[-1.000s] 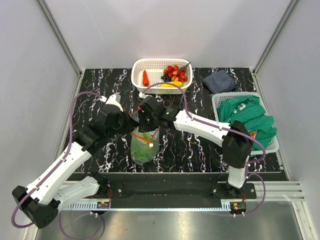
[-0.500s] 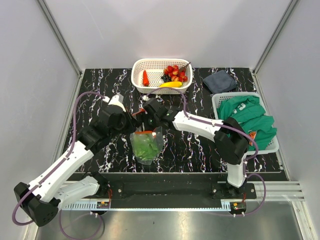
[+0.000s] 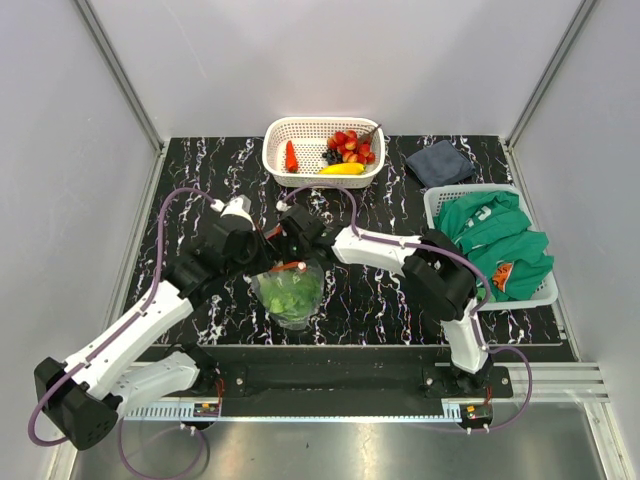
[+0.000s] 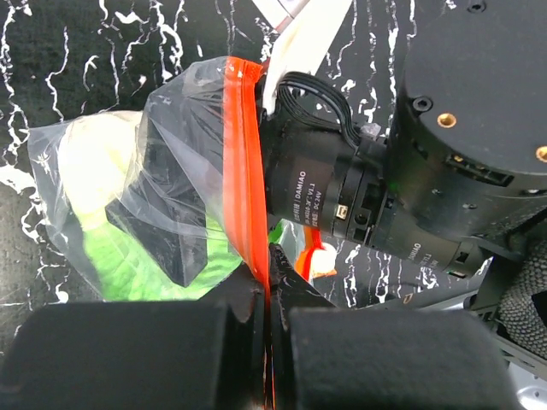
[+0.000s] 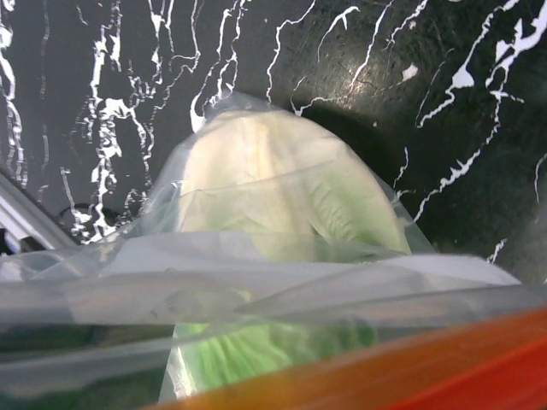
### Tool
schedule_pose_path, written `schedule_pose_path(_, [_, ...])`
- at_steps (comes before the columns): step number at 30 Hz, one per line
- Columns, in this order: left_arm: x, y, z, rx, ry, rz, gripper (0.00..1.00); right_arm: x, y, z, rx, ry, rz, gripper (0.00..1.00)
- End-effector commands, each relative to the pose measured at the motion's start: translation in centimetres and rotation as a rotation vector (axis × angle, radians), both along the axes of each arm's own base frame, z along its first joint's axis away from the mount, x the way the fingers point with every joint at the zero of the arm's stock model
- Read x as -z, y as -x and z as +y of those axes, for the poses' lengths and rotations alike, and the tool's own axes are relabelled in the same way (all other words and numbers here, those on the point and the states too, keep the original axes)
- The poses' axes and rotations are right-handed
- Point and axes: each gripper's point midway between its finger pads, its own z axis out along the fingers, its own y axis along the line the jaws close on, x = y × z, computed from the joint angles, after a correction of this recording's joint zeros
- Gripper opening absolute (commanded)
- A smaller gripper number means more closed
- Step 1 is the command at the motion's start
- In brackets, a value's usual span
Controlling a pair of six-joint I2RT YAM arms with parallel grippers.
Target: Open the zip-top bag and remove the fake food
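The zip-top bag (image 3: 290, 295) hangs just over the table's middle, with green lettuce (image 3: 288, 297) inside. My left gripper (image 3: 266, 250) is shut on the bag's orange zip strip (image 4: 244, 171); the strip runs between the closed jaws (image 4: 269, 260). The small slider (image 4: 320, 256) sits beside them. My right gripper (image 3: 291, 243) is pushed into the bag's mouth, and its dark fingers (image 4: 167, 226) show through the plastic, spread open above the lettuce (image 4: 128, 265). In the right wrist view, lettuce (image 5: 256, 359) lies behind plastic. More fake food, strawberries (image 3: 352, 145), a banana (image 3: 343, 168) and a pepper (image 3: 291, 155), lies in the white basket (image 3: 275, 140).
A second white basket (image 3: 435, 200) at the right edge holds a green cloth (image 3: 495, 235). A grey cloth (image 3: 440, 160) lies at the back right. Grey walls close the table on three sides.
The bag has dropped a little toward the near edge and its mouth has spread wider. My right gripper has moved into the mouth and opened. The left gripper keeps its hold on the strip.
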Motion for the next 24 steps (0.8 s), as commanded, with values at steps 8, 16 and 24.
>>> schedule_pose_path(8, [-3.8,0.1,-0.1,0.029,0.055,-0.139,0.02,6.4,0.3,-2.6,0.009,0.161,0.03,0.74])
schedule_pose_path(16, [-5.7,0.7,1.5,0.016,0.04,-0.219,0.58,2.0,-0.8,-2.0,-0.019,0.004,-0.047,0.24])
schedule_pose_path(24, [-6.5,1.4,3.9,-0.036,-0.004,-0.251,0.76,-2.8,-1.8,-3.1,-0.006,-0.081,-0.108,0.18])
